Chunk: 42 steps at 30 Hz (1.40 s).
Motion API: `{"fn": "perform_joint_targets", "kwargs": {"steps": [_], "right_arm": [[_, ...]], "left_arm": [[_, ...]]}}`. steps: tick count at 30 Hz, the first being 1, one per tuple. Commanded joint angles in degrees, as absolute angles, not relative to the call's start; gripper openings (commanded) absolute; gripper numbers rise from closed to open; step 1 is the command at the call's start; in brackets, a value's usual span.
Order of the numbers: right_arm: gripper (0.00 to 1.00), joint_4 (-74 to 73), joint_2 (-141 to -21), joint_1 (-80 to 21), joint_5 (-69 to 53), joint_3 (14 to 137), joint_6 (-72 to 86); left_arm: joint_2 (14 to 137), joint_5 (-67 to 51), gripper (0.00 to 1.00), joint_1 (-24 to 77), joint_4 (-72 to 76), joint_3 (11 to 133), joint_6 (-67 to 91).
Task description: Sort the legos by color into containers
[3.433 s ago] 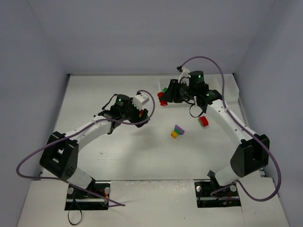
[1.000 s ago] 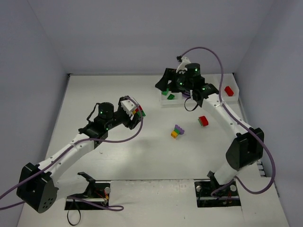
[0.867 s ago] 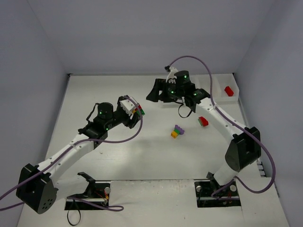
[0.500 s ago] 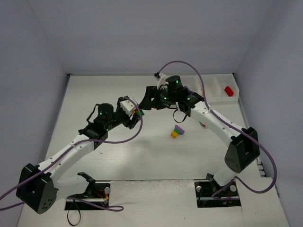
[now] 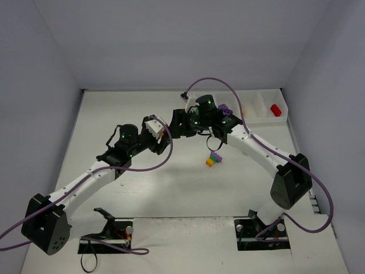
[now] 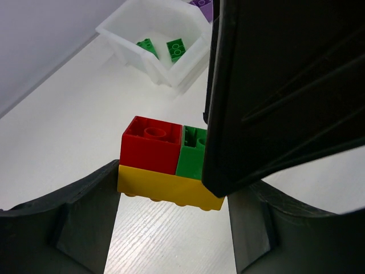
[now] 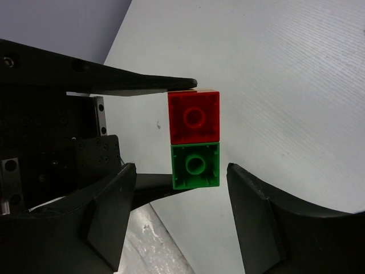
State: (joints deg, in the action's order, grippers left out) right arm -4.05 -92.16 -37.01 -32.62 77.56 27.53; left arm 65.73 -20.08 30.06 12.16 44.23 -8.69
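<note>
My left gripper is shut on a clump: a red brick and a green brick on a yellow plate, held above the table. My right gripper is open, its jaws on either side of the clump's green brick, apart from it, with the red brick just beyond. Its finger fills the left wrist view. The white tray holds two green bricks, two purple ones, a yellow one and a red one.
A second clump of purple, green and yellow bricks lies on the table right of centre, under my right forearm. The tray stands along the back wall at the right. Both arms meet near the table's middle, cables looping above them.
My right arm has swung left from the tray to the left gripper, and its open jaws now flank the held clump. My left gripper has kept hold of the clump and lifted it higher.
</note>
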Motion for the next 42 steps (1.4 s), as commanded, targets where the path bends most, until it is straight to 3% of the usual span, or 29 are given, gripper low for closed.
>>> {"fn": "perform_joint_targets", "kwargs": {"steps": [1, 10, 17, 20, 21, 24, 35, 36, 40, 42], "right_arm": [[0.61, -0.7, -90.97, -37.79, -34.72, 78.13, 26.89], [0.49, -0.53, -92.28, -38.23, -34.1, 77.08, 26.46], [0.47, -0.53, -93.34, -38.58, -33.84, 77.08, 26.02], [0.36, -0.53, -93.43, -38.76, -33.66, 77.25, 25.66], [0.23, -0.44, -93.43, -38.76, -33.84, 77.34, 25.49], [0.0, -0.44, -93.52, -38.76, -34.01, 77.61, 25.14], [0.0, -1.84, -90.79, -35.51, -34.36, 79.28, 24.35], [0.0, -2.02, -90.79, -35.51, -34.71, 79.63, 24.26], [0.0, -2.02, -91.4, -35.6, -35.6, 79.98, 24.7], [0.0, -2.02, -91.67, -35.6, -35.68, 79.98, 24.78]], "left_arm": [[65.83, -20.65, 0.0, 30.41, 17.67, 46.49, -7.91], [65.04, -20.92, 0.0, 30.41, 18.11, 46.41, -7.21], [64.25, -21.01, 0.0, 30.41, 18.9, 45.53, -6.42], [63.9, -21.09, 0.0, 30.41, 18.9, 45.35, -6.06], [63.81, -21.18, 0.0, 30.41, 19.07, 45.0, -5.98], [63.63, -21.01, 0.0, 30.41, 19.34, 44.65, -5.63], [65.13, -20.82, 0.0, 30.41, 12.66, 44.39, -3.96], [64.87, -21.0, 0.06, 30.41, 12.66, 44.21, -3.96], [64.42, -21.53, 0.1, 30.41, 13.09, 43.95, -4.22], [64.25, -21.71, 0.18, 30.41, 13.45, 44.03, -4.39]]}}
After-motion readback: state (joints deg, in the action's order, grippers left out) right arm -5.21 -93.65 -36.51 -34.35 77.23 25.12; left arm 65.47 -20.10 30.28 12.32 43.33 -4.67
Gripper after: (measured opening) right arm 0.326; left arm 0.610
